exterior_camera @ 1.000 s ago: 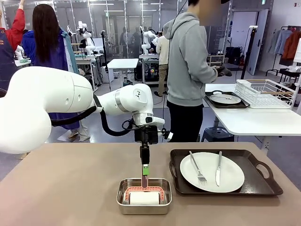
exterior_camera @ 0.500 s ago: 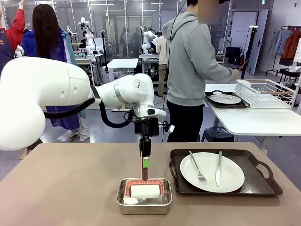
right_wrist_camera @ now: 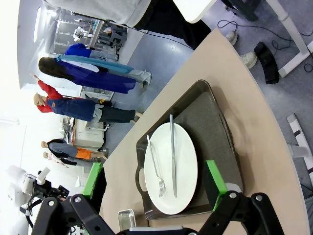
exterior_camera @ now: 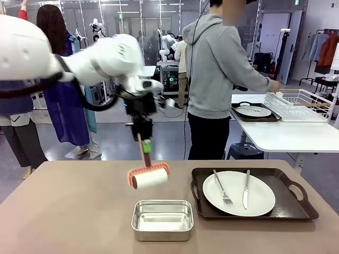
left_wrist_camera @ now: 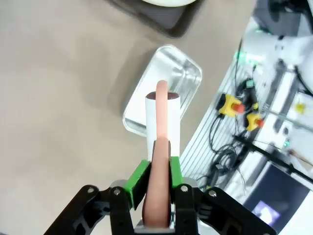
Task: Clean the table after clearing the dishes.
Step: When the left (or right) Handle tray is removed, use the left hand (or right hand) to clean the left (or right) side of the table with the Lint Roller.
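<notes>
My left gripper [exterior_camera: 145, 146] is shut on the pink handle of a lint roller [exterior_camera: 149, 177]. The roller's white roll hangs tilted in the air, above and a little left of the steel pan [exterior_camera: 162, 219] on the taupe table [exterior_camera: 69, 211]. In the left wrist view the green pads [left_wrist_camera: 139, 177] clamp the roller handle [left_wrist_camera: 160, 147] over the pan [left_wrist_camera: 186, 73]. A white plate [exterior_camera: 238, 193] with fork and knife lies on a dark tray [exterior_camera: 296, 203] at the right. My right gripper [right_wrist_camera: 154, 180] is open off to the side of that plate [right_wrist_camera: 171, 169], holding nothing.
A person in a grey hoodie [exterior_camera: 217, 69] stands behind the table, facing a white side table [exterior_camera: 280, 135]. That table carries a second tray with a plate [exterior_camera: 253, 111] and a wire dish rack [exterior_camera: 299, 103]. Other people stand at the back left.
My left arm has lifted the roller out of the steel pan and swung it up and to the left. The person's hand has reached over to the dish rack.
</notes>
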